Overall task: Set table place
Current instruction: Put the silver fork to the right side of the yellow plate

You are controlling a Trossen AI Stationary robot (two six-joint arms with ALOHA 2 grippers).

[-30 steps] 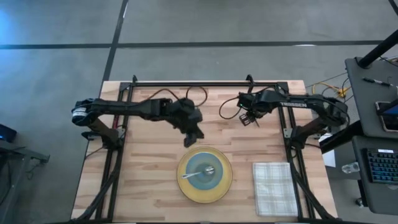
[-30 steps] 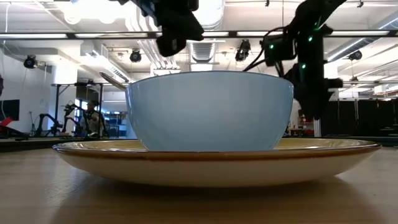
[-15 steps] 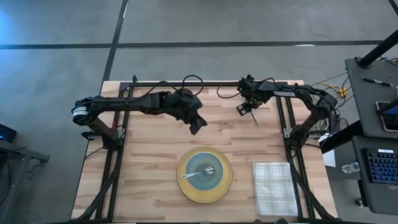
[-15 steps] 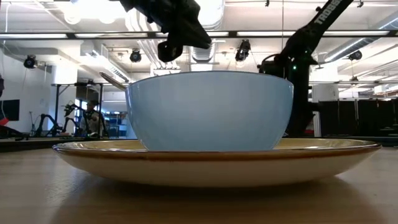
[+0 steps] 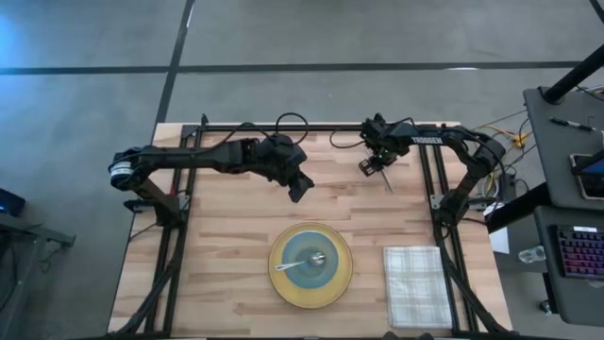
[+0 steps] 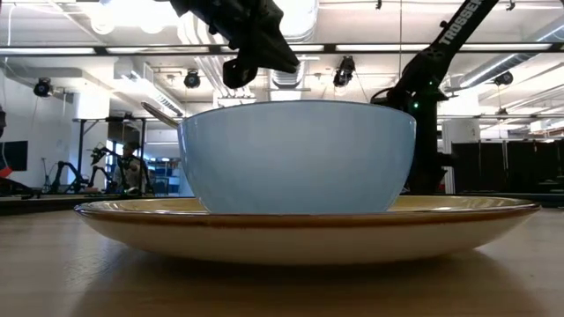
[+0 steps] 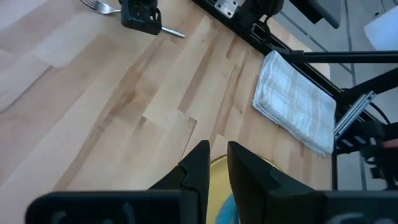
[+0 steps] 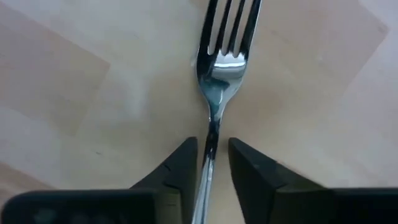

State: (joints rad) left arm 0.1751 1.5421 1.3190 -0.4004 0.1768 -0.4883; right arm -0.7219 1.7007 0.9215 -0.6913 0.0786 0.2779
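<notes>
A silver fork (image 8: 221, 68) lies flat on the light wood table (image 5: 226, 236) at the far right; it also shows in the high view (image 5: 386, 177). My right gripper (image 8: 212, 155) is low over it, narrowly open. Its fingers stand on either side of the fork's neck, with a gap showing on both sides. My left gripper (image 5: 298, 189) hangs empty above the table's middle, beyond the plate, its fingers slightly apart (image 7: 217, 155). A yellow plate (image 5: 283, 283) at the near middle carries a blue bowl (image 6: 300, 158) with a spoon (image 5: 302, 263) in it.
A folded checked napkin (image 5: 416, 285) lies right of the plate near the front edge. Black frame rails (image 5: 311, 127) run along the far edge and both sides. Bare wood lies left of the plate. A desk with a keyboard (image 5: 576, 250) stands off the table's right.
My left gripper has drawn back from over the plate toward the far edge and tipped to a slant. My right gripper has moved a little toward the far edge and gone down to the fork, which now shows on the table beside it.
</notes>
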